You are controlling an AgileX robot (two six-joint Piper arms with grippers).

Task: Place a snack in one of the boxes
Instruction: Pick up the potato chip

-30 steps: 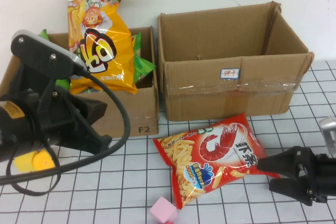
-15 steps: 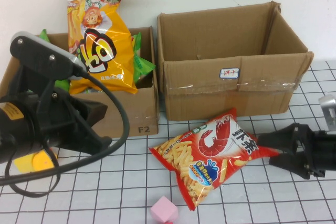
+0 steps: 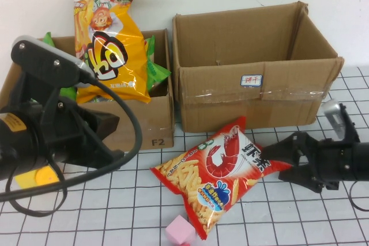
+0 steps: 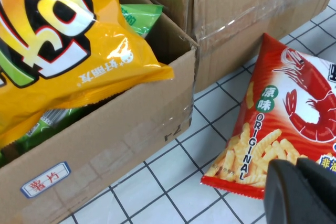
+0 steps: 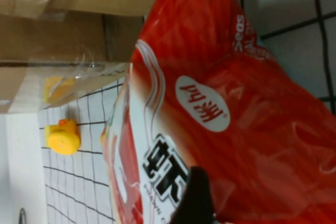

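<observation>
On the gridded table in front of the empty right box (image 3: 253, 67), my right gripper (image 3: 288, 162) is at the right edge of the red shrimp-chip bag (image 3: 222, 171), jaws still wide open around the foil. My left gripper (image 3: 104, 142) hangs parked before the left box (image 3: 153, 122), though whether its fingers are open or shut I cannot tell. The bag's long axis runs diagonally, from its lower-left corner by the pink cube (image 3: 180, 231) up toward my right gripper. My grip will be only on the slick edge, so the bag could slide free or droop, and its hanging end could catch the box's front wall.
</observation>
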